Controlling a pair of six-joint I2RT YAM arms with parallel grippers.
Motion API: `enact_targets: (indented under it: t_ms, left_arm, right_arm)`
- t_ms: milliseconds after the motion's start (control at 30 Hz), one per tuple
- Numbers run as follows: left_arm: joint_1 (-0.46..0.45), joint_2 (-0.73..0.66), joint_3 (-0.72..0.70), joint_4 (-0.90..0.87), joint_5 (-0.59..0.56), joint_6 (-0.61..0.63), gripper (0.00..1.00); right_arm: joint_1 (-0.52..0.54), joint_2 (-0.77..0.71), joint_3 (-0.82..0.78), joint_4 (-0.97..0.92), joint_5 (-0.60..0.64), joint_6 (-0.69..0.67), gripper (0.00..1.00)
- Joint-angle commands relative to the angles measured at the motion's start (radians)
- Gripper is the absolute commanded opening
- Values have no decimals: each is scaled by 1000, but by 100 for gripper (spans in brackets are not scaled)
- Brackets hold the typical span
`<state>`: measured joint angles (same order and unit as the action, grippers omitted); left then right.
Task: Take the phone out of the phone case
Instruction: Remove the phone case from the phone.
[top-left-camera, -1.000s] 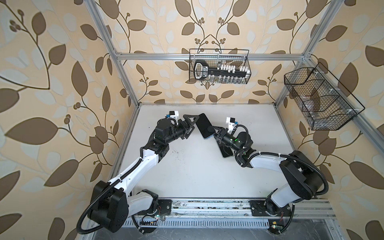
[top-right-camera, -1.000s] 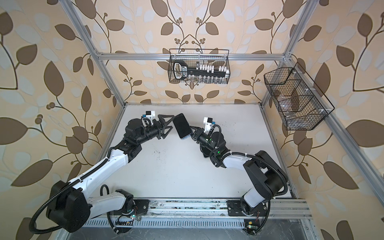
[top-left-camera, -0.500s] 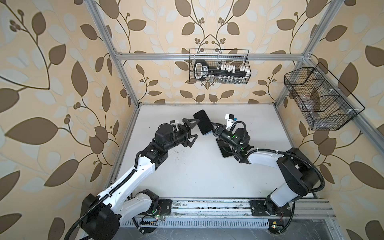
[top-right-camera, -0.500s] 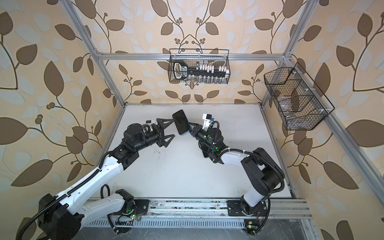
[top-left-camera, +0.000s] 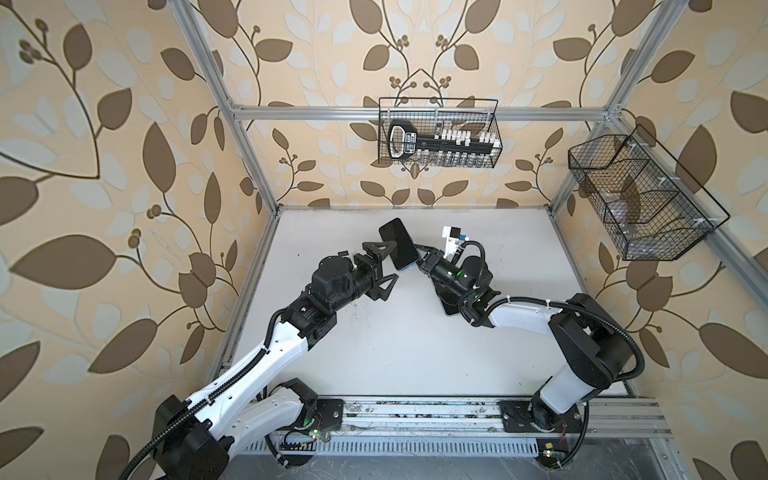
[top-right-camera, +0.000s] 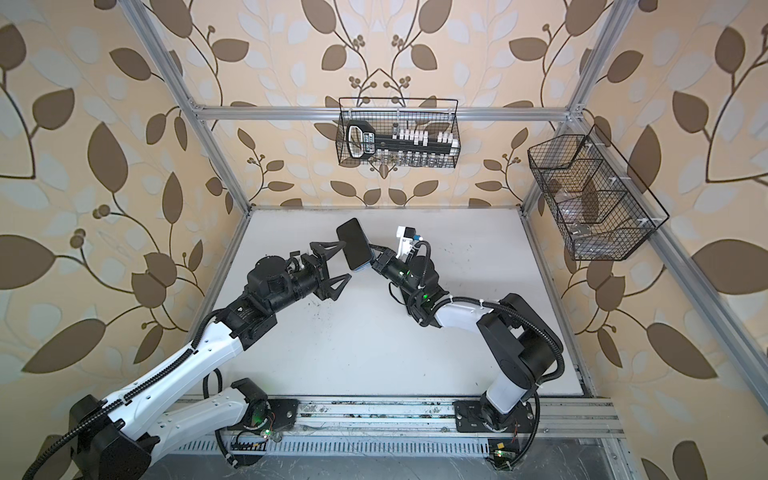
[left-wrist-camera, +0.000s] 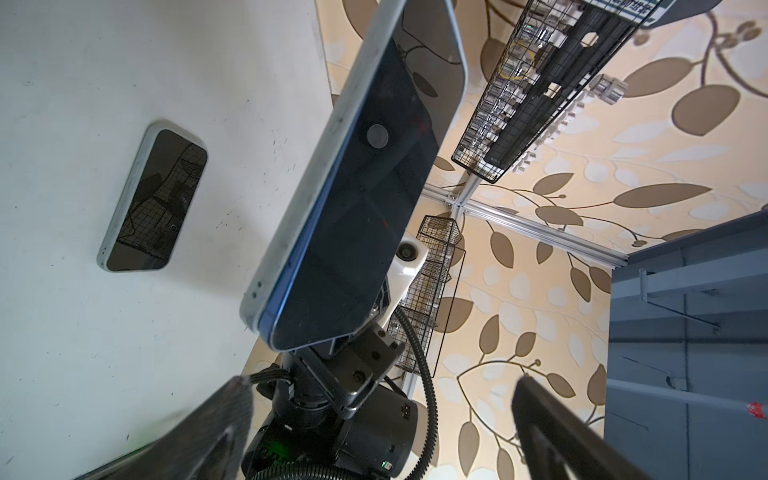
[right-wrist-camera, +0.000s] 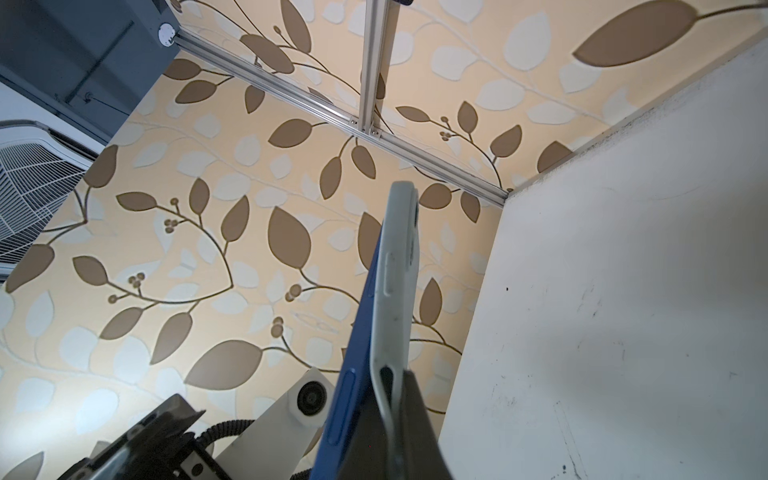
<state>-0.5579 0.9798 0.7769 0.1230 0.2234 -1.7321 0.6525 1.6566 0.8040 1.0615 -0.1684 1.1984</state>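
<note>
Presently the right gripper (top-left-camera: 418, 261) has its fingers (right-wrist-camera: 413, 419) pressed together on the lower end of the phone (top-left-camera: 398, 244). The phone stands raised above the white bench (top-left-camera: 415, 357), toward the back, tilted with its dark screen facing up and toward the left arm. It sits in a pale grey phone case (left-wrist-camera: 299, 166). In both wrist views a strip of the phone's blue side shows along the case's edge, and in the right wrist view the case rim bows away from it close to the fingers, leaving a small dark gap. The left gripper (top-left-camera: 392, 262) is spread wide and holds nothing. Its two black fingers (top-left-camera: 376, 250) open toward the phone's lower half in both top views, and the farther finger overlaps the phone's edge there, though whether it touches cannot be told. In the left wrist view both of these fingers appear blurred at the frame's edge, with the phone ahead of them. A second phone (left-wrist-camera: 153, 199) lies flat on the bench, screen up, well apart from the held one and partly under the right arm in the top views.
</note>
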Motion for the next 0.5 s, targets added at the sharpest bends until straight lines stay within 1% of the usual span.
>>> enact_targets:
  t_ms: [0, 200, 300, 467]
  left_arm:
    - [-15, -6, -13, 33, -50, -15, 99]
    - [-30, -7, -12, 16, -81, 7, 99]
    - [-31, -6, -22, 39, -87, 1, 95]
    - [-32, -3, -22, 65, -94, -4, 92]
  right_arm:
    - [18, 1, 47, 78, 55, -18, 0]
    - [54, 14, 62, 72, 106, -13, 0]
    - [68, 21, 60, 72, 132, 3, 0]
    - [85, 43, 51, 108, 159, 35, 0]
